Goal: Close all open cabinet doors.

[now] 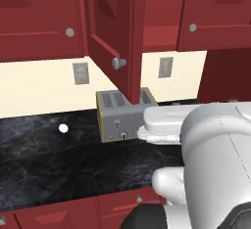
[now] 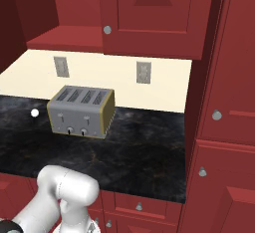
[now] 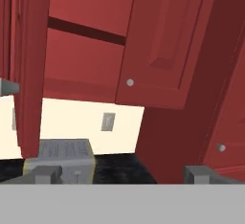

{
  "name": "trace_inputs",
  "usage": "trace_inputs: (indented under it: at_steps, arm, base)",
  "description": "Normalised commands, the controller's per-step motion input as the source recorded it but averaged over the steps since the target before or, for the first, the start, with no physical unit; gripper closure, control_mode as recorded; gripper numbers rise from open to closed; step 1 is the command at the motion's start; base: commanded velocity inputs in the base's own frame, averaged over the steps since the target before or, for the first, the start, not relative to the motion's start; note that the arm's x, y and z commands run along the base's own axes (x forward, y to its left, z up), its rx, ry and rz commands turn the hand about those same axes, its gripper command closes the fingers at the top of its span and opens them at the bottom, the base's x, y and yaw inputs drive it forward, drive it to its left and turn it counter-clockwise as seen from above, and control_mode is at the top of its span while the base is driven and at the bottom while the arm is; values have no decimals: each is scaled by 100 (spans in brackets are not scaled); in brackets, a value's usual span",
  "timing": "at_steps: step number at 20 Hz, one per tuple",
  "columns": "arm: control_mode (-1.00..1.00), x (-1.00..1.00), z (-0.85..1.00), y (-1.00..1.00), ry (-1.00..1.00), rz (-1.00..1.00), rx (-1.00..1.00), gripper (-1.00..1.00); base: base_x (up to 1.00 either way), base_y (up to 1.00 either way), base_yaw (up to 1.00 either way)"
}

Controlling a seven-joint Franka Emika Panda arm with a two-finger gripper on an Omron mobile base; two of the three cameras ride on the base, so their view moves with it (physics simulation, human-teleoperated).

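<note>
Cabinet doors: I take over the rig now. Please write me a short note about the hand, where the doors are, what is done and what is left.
Hand: open, holding nothing, pointing up at the wall cabinets.
Open door: swung out toward the robot above the toaster; in the hand view it is edge-on at the left, with shelves visible behind it.
Closed door to its right sits flush; the door to its left also looks shut.
Done: nothing yet, the hand is not touching the open door.
Left: push the open door shut, probably from its outer face near the knob.
</note>
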Motion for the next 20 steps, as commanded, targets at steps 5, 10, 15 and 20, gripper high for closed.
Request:
trace_inputs:
  at_steps: [5, 10, 15, 20]
  arm:
    - [-100, 8, 0, 52, -23, 0, 0, -100]
    - [-100, 35, 0, 38, -24, 0, 0, -100]
    - [-100, 51, 0, 3, -6, -5, 0, -100]
    - [-100, 52, -20, 15, -2, -4, 0, -100]
  base:
    - [0, 0, 0]
    - [0, 0, 0]
    - [0, 0, 0]
    - [0, 0, 0]
